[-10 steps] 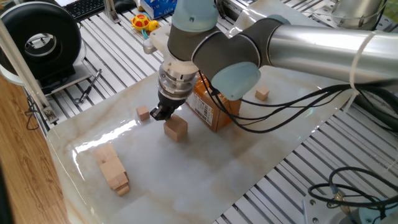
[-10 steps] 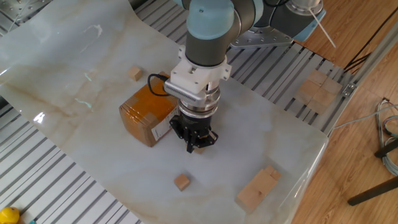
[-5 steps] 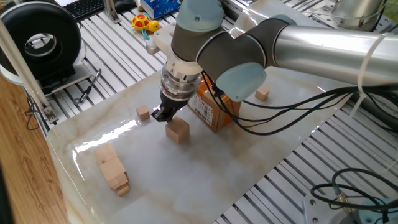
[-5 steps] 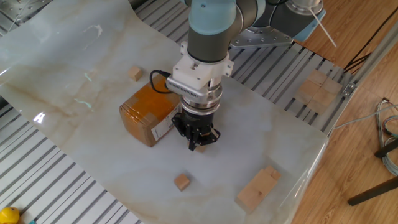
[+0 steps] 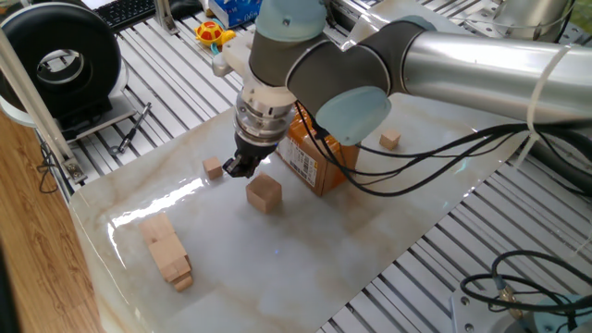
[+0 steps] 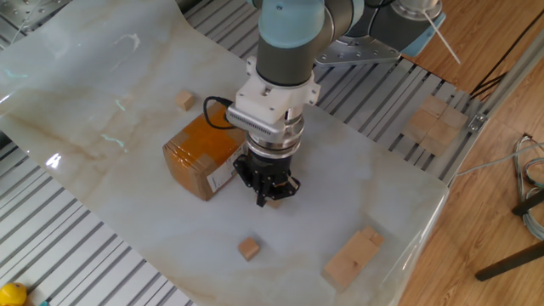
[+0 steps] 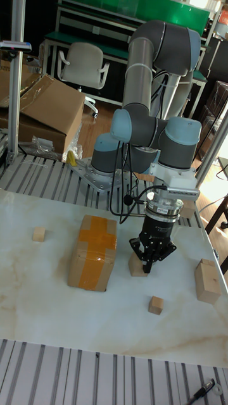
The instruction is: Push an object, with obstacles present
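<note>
The object, a plain light-wood cube [image 5: 264,194], sits on the marble tabletop just in front of the cardboard box [image 5: 312,159]. My gripper [image 5: 242,167] stands low over the table right beside the cube, fingers together and holding nothing. In the tall fixed view the gripper [image 7: 147,266] is close beside the cube [image 7: 136,266], which lies between it and the box [image 7: 93,252]. In the other fixed view the gripper [image 6: 265,197] covers almost all of the cube. One tiny cube [image 5: 214,167] lies just left of the gripper, another [image 5: 390,140] beyond the box.
Long pale wooden blocks [image 5: 168,252] lie near the table's front left corner. More wooden blocks [image 6: 432,124] rest on the slatted frame off the marble. A black reel [image 5: 65,60] and a toy [image 5: 214,35] stand behind the table.
The cube has slid a little away from the box side toward the table's front. The gripper nudged with it, then edged slightly back to the left.
</note>
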`<state>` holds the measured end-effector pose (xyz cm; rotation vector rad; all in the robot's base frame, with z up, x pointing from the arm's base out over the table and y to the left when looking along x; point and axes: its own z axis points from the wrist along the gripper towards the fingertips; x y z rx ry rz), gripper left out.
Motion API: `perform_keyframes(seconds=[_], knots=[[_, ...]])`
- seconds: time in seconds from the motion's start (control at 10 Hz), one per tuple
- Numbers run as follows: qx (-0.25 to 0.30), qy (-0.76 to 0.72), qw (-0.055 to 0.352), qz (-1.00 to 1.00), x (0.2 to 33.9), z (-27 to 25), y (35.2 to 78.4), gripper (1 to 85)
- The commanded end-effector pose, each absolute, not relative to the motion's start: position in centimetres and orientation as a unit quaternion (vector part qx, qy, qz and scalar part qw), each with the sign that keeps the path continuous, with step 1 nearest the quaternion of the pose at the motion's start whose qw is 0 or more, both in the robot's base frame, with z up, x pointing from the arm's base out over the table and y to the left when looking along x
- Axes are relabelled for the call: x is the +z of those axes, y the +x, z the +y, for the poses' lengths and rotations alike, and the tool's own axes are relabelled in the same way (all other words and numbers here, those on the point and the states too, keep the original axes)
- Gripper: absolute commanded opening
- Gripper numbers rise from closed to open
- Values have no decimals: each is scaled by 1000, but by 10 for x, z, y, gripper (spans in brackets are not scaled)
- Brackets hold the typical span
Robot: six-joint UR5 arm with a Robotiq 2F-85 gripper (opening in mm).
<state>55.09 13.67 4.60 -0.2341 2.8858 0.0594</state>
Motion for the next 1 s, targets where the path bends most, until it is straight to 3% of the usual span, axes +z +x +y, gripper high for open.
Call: perform_keyframes(seconds=[0.0,0.9], knots=[[5,-113,121,986,45,115,560,13],[11,-104,128,986,48,86,543,13]])
